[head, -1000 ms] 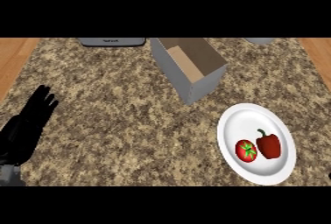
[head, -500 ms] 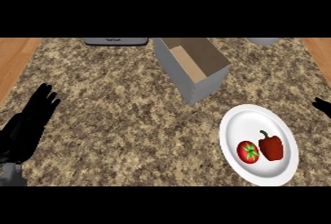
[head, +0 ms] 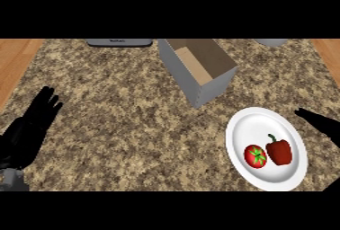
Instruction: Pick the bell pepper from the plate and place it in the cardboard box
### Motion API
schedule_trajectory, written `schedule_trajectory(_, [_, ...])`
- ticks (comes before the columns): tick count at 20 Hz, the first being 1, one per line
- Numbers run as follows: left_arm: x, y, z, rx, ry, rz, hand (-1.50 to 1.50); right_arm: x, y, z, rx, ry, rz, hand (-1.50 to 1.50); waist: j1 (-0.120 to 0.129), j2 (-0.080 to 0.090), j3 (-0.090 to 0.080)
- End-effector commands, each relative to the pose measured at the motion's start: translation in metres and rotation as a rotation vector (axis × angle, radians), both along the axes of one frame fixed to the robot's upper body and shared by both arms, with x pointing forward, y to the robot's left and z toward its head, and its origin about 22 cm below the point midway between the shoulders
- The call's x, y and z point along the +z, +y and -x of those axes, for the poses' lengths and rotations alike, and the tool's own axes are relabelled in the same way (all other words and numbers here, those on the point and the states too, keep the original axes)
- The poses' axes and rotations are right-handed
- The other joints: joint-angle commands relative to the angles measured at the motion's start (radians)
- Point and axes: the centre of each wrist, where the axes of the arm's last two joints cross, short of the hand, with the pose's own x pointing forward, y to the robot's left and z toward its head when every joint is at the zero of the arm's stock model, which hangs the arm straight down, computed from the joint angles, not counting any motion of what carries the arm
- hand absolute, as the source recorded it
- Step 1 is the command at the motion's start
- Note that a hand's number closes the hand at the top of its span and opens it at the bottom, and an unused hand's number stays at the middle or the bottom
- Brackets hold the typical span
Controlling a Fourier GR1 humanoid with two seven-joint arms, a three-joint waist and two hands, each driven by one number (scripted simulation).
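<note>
A red bell pepper [head: 279, 151] lies on the right half of a white plate [head: 256, 128] at the lower right of the counter. Beside it on the plate sits a red tomato [head: 256, 156] with a green stem. The open cardboard box [head: 198, 67] stands behind the plate, at the upper middle. My right hand [head: 320, 122] comes in from the right edge, its straight fingers stopping just short of the plate's right rim, above the pepper and apart from it. My left hand [head: 30, 130] rests open at the left edge, fingers up.
A dark flat appliance [head: 119, 42] lies at the counter's back edge, left of the box. A grey object [head: 271, 42] shows at the back right. Wooden floor [head: 15, 58] borders the speckled counter on both sides.
My right hand has come into view from the right edge and moved left toward the plate. The left hand, pepper and box have stayed where they were.
</note>
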Motion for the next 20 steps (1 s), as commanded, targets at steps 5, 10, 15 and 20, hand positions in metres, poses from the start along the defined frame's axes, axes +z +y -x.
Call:
schedule_trajectory(5, [0.002, -0.002, 0.015, 0.004, 0.018, 0.004, 0.0, -0.001, -0.006, -0.01, -0.012, 0.077, 0.042, -1.5, -0.002, -0.001, 0.001])
schedule_trajectory(10, [0.003, 0.006, -0.004, 0.003, 0.003, 0.005, 0.0, -0.032, 0.008, -0.003, -0.002, 0.071, 0.032, -1.5, -0.006, -0.001, 0.001])
schedule_trajectory(15, [0.01, 0.001, -0.003, -0.014, -0.002, 0.002, 0.0, -0.025, -0.009, -0.016, 0.016, 0.037, 0.009, -1.5, -0.004, 0.0, 0.001])
schedule_trajectory(20, [-0.005, -0.008, 0.003, 0.009, 0.022, 0.01, 0.0, -0.042, 0.012, -0.01, 0.041, 0.0, 0.04, -1.5, -0.005, 0.0, 0.001])
